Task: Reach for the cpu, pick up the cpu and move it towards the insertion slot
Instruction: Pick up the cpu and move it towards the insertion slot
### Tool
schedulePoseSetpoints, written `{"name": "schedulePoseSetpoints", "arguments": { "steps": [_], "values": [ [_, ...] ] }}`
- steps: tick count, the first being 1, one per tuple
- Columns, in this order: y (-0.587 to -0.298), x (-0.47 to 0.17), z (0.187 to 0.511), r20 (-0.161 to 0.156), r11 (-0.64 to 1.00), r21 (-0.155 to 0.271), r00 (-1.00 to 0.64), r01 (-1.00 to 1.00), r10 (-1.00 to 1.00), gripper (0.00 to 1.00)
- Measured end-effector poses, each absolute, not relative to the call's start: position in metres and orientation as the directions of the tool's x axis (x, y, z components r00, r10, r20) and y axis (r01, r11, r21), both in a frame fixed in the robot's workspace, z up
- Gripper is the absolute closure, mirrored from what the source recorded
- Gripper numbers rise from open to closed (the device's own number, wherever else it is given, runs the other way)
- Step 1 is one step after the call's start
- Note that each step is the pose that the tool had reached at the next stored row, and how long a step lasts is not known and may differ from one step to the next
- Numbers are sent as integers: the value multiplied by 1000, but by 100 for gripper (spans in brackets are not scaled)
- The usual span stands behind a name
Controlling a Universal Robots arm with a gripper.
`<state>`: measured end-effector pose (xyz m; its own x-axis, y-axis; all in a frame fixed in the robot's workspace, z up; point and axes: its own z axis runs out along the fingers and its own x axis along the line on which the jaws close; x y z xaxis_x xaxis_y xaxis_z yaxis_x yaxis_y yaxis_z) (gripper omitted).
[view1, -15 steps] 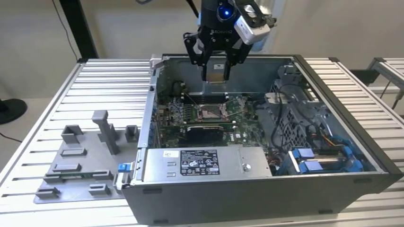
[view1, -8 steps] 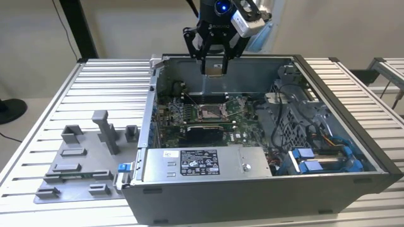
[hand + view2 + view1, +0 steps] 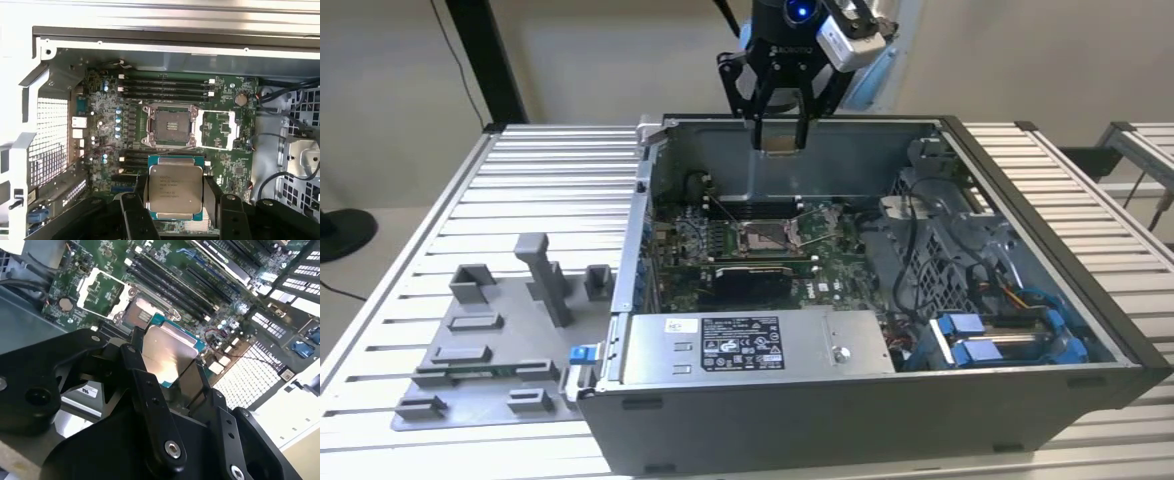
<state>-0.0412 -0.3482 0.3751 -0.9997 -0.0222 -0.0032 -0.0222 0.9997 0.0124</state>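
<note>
Gripping the cpu [image 3: 175,191] between closed fingers, the gripper [image 3: 778,140] is hovering at the exterior view's top centre, just short of the insertion slot [image 3: 765,236].

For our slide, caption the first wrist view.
Gripper holds the cpu above the motherboard, short of the open insertion slot.

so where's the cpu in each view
Exterior view: cpu held in the pincer in front of the case's rear wall.
First wrist view: cpu between the pincer's fingers, just short of the insertion slot.
Second wrist view: cpu clamped beside the slot.
Shared landmark: the insertion slot.
</note>
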Motion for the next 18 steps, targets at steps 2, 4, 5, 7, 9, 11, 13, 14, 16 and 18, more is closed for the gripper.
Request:
{"name": "schedulePoseSetpoints", "arguments": {
  "steps": [2,4,5,7,9,11,13,14,16,18],
  "values": [
    [-346,-40,375,-3,1000,12,-1000,-22,-22,100],
    [-343,-39,375,-3,1000,12,-1000,-22,-22,100],
    [-341,-39,374,-3,1000,12,-1000,-22,-22,100],
    [-337,-39,374,-3,1000,12,-1000,-21,-21,100],
    [-333,-39,374,-3,1000,12,-1000,-20,-20,100],
    [-329,-39,373,-3,1000,12,-1000,-20,-20,100],
    [-325,-39,373,-3,1000,12,-1000,-19,-19,100],
    [-323,-39,373,-3,1000,12,-1000,-19,-19,100],
    [-320,-39,372,-3,1000,12,-1000,-18,-18,100],
    [-317,-39,372,-3,1000,12,-1000,-15,-15,100]
  ]
}}
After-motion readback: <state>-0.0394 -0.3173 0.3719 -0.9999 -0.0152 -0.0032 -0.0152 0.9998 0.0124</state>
